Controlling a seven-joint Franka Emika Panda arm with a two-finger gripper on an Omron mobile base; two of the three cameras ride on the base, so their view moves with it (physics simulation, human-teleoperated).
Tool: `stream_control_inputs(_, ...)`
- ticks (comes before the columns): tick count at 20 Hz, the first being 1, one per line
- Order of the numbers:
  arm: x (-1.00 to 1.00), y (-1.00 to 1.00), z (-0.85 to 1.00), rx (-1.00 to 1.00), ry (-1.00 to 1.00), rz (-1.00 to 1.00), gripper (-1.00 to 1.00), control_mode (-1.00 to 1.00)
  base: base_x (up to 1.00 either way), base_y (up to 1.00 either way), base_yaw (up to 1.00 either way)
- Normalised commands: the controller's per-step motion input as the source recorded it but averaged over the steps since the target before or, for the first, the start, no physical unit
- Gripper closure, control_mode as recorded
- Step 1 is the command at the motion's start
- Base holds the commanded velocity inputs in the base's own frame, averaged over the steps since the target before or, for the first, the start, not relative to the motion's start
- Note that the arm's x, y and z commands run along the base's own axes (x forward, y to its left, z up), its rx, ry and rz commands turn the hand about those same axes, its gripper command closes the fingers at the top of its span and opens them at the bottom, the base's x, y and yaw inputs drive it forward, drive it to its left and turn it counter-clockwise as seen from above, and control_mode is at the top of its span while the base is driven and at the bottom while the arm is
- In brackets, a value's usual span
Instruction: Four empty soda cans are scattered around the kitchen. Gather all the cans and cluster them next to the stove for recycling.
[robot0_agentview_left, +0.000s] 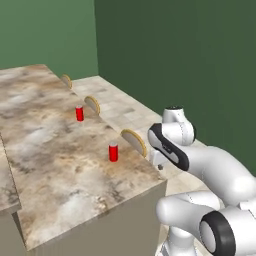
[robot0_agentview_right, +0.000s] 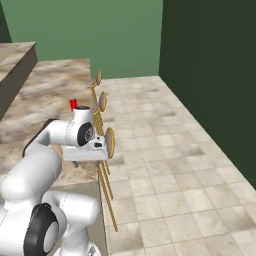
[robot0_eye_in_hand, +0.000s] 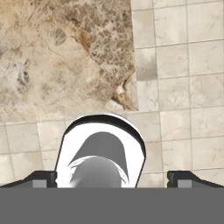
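red soda can upright mid table, near right edge. second soda can upright nearer front right corner, well apart from first. round wooden stool tops just off table's right edge, above tiled floor. end effector beyond that corner, over floor, fingers spread wide, holding nothing.

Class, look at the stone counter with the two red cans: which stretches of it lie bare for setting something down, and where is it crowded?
Bare: the counter left of the near can and behind the far can. Crowded: its right edge, lined by stools.
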Motion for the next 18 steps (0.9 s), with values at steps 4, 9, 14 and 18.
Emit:
stream_control_inputs(4,0.0,0.0,0.0,0.0,0.0,0.0,-1.0,1.0,0.09,0.11,0.13)
stream_control_inputs(9,0.0,0.0,0.0,0.0,0.0,0.0,-1.0,1.0,0.14,0.24,0.29)
stream_control_inputs(14,0.0,0.0,0.0,0.0,0.0,0.0,-1.0,1.0,0.13,0.18,0.26)
stream_control_inputs(18,0.0,0.0,0.0,0.0,0.0,0.0,-1.0,1.0,0.05,0.12,0.11)
